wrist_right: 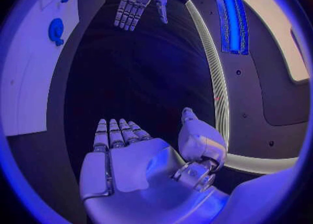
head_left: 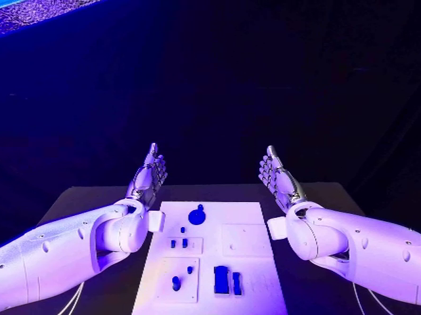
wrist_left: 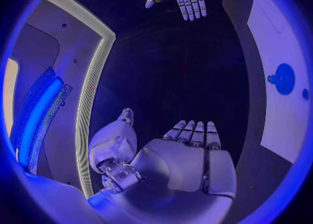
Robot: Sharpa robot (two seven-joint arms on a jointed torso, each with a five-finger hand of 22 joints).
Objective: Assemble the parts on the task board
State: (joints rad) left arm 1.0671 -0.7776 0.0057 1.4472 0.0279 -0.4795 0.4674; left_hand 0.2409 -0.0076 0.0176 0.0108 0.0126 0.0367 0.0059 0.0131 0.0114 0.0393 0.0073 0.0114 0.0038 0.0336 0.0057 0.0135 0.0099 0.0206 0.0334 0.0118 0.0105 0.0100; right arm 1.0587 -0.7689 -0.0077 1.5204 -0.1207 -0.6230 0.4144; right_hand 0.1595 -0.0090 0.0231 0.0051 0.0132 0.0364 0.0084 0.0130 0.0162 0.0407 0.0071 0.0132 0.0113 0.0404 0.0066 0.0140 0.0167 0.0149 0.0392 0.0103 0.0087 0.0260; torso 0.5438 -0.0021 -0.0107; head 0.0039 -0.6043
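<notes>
Blue parts (head_left: 222, 279) spread over the white task board (head_left: 243, 216) at mid-table, round disc (head_left: 197, 214) near the far edge, two blocks nearest; probably laid out for picking. Flanking the board, raised past its far end: left hand (head_left: 150, 174) and right hand (head_left: 280, 176), fingers straight and apart, gripping nothing, well clear of every piece.

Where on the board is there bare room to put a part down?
The board's far right corner, beside the round part, is bare, as is the near right edge past the two blocks. The left column is crowded with small parts. Both robot hands hover beyond the board.
</notes>
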